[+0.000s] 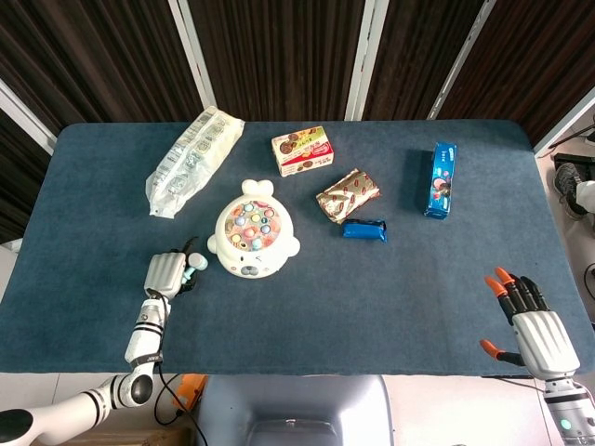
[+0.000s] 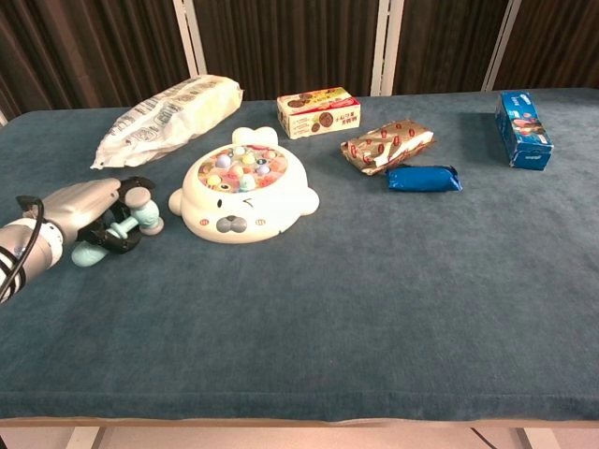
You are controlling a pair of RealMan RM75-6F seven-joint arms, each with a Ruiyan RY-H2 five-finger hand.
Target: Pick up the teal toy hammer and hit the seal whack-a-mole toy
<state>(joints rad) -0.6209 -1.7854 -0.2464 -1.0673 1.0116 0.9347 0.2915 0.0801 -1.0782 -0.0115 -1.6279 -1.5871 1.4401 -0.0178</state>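
So the left hand (image 2: 89, 210) is down at the left side of the frame with its fingers wrapped around the teal toy hammer (image 2: 120, 229), which sits low on the blue counter (image 2: 374, 299), just left of the seal whack-a-mole toy (image 2: 245, 198). Right hand (image 1: 532, 321) hangs out at the lower right of the head view, fingers spread, holding nothing. Further back there's a long white snack bag (image 1: 193, 158), a cookie box (image 1: 302, 150), a brown wrapped pack (image 1: 348, 194), a small blue packet (image 1: 364, 229) and a blue box (image 1: 441, 178)
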